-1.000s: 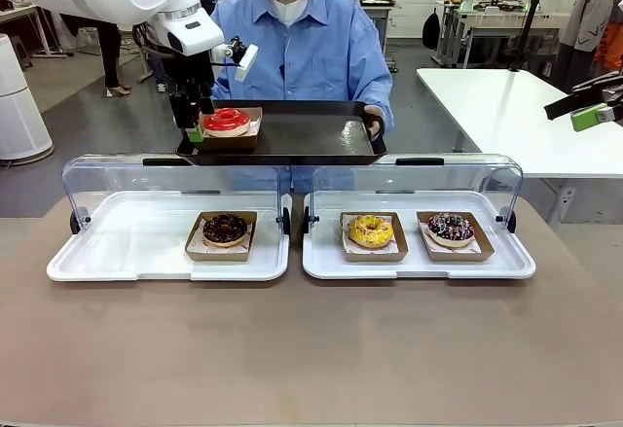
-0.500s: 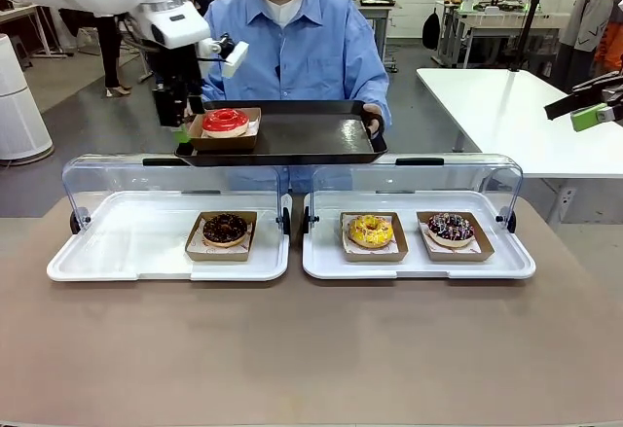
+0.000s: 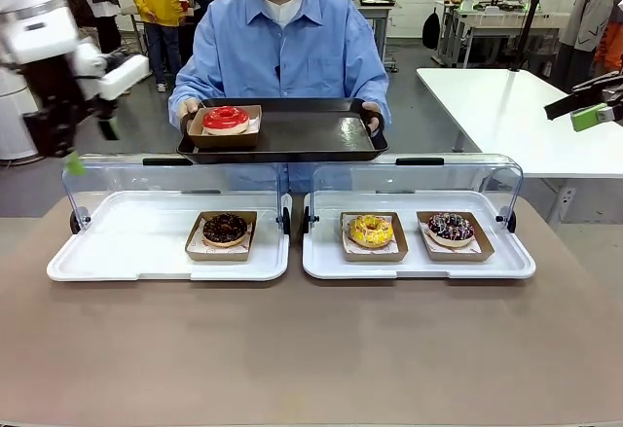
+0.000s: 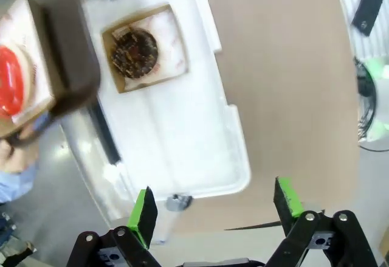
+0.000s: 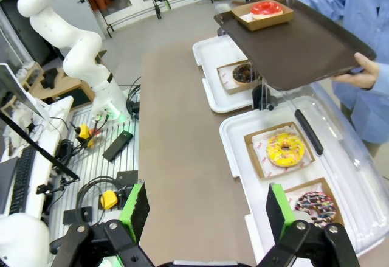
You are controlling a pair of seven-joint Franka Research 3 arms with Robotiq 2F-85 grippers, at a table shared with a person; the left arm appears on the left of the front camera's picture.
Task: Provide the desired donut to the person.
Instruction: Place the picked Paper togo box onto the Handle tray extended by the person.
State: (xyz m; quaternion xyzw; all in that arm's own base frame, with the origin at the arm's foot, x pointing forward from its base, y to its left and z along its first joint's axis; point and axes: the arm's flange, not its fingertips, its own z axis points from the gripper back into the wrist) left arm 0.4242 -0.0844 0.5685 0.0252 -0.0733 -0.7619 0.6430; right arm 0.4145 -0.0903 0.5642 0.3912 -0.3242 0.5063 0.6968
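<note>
The person (image 3: pixel 292 48) in a light blue shirt holds a black tray (image 3: pixel 311 137) with both hands above the far table edge. A red-glazed donut (image 3: pixel 226 119) in a cardboard box rests on the tray's left end, also seen as the red donut (image 5: pixel 266 8) and red donut (image 4: pixel 9 87). My left gripper (image 3: pixel 88 147) hangs open and empty left of the tray, above the left display tray's corner; its fingers (image 4: pixel 144 215) stand wide apart. My right gripper (image 5: pixel 206 209) is open and empty, far off at the right edge (image 3: pixel 596 108).
Two white display trays (image 3: pixel 146 252) (image 3: pixel 506 262) with raised clear lids sit on the brown table. The left holds a chocolate donut (image 3: pixel 225 229); the right holds a yellow donut (image 3: pixel 371 231) and a dark sprinkled donut (image 3: pixel 451 227). A white table (image 3: pixel 506 106) stands at the right.
My left gripper has let go of the red donut's box on the person's tray and swung away to the left. The tray has stayed put.
</note>
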